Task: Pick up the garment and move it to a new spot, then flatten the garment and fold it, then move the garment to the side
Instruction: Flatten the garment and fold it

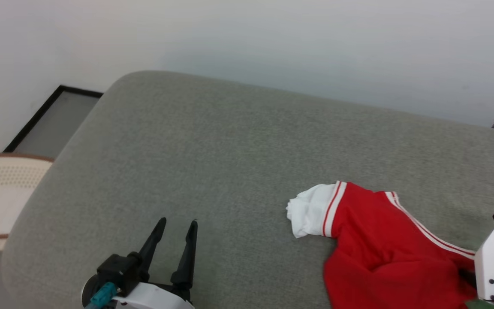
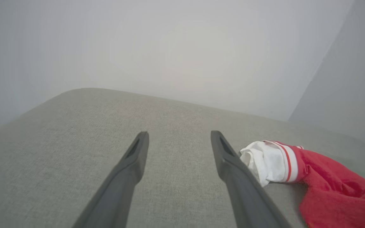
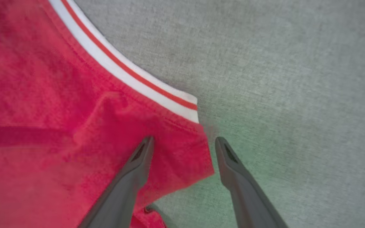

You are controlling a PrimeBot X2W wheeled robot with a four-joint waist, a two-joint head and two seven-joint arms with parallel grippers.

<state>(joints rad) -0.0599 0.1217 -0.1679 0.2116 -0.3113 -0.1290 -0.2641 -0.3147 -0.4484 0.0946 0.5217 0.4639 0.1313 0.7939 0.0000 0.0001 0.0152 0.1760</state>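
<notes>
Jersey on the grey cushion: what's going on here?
A two-armed robot looks to be setting up to pick up the red jersey, which lies crumpled on the grey cushion. Its right gripper is open, jaws astride the jersey's corner, nothing pinched yet. Its left gripper is open and empty over bare cushion to the jersey's left.

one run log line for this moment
jersey: crumpled, not held | left gripper: open, over grey surface | right gripper: open, at jersey edge

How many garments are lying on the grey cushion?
1. The red garment lies near right on the cushion, under the right gripper; its lower part runs out of view, so more may be hidden.
</notes>
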